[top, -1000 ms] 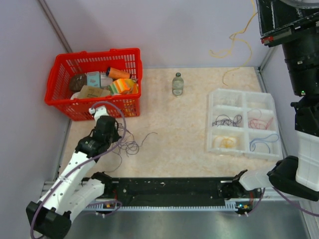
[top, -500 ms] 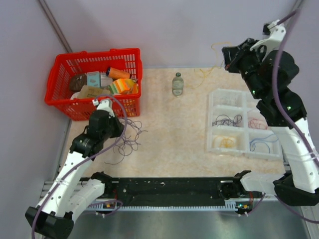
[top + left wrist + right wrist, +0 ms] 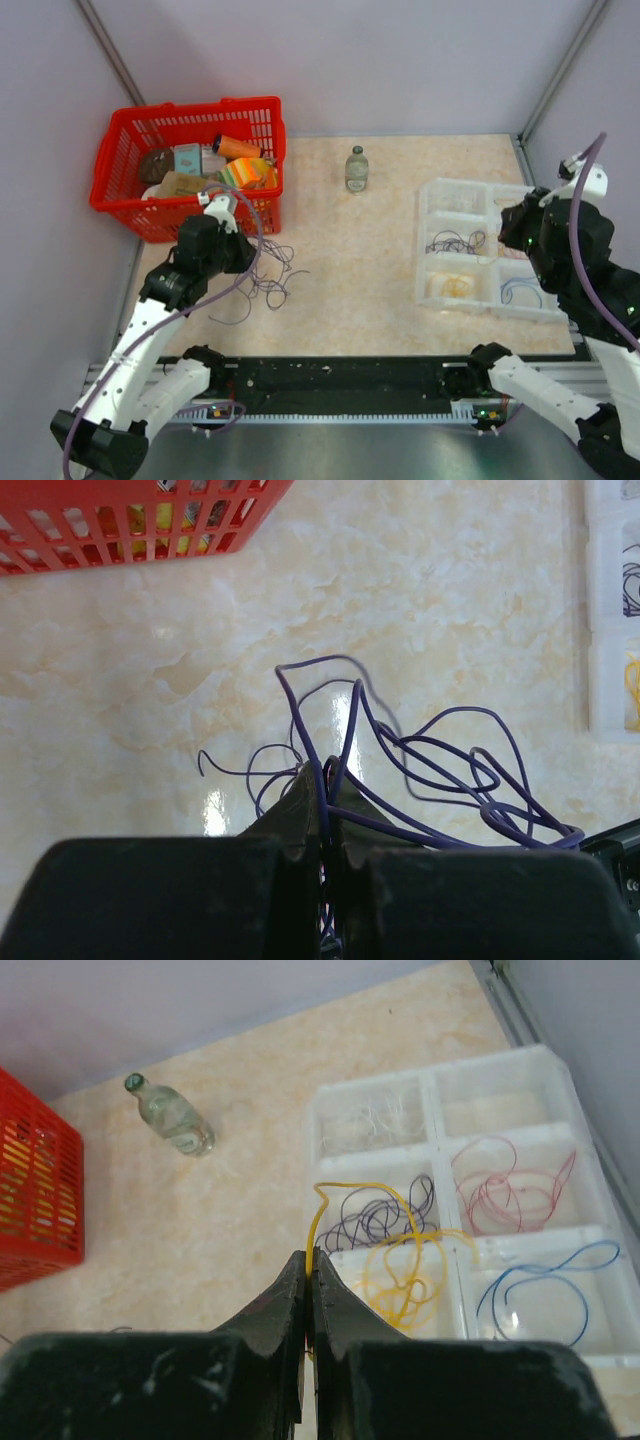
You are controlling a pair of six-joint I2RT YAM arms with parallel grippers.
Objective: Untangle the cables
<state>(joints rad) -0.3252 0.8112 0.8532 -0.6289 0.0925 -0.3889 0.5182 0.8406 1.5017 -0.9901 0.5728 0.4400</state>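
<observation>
A loose tangle of dark purple cables (image 3: pixel 270 275) hangs above the table by the basket. My left gripper (image 3: pixel 243 260) is shut on several of its strands. In the left wrist view the purple cables (image 3: pixel 440 770) loop up and to the right from the closed left gripper (image 3: pixel 325 770). My right gripper (image 3: pixel 308 1260) is shut on a thin yellow cable (image 3: pixel 314 1222), which arcs over the white tray (image 3: pixel 432 1090) towards a yellow coil (image 3: pixel 400 1280) in one compartment. In the top view the right gripper (image 3: pixel 508 225) hangs over the tray (image 3: pixel 430 190).
Other tray compartments hold purple cables (image 3: pixel 375 1222), red cables (image 3: pixel 510 1190) and a blue cable (image 3: pixel 540 1280). A small glass bottle (image 3: pixel 357 168) stands at the back centre. A red basket (image 3: pixel 185 110) full of packages sits at the back left, close to the left arm.
The right arm has swung down from high at the back to well above the tray, yellow cable in its jaws. The left gripper has shifted slightly, lifting the purple tangle.
</observation>
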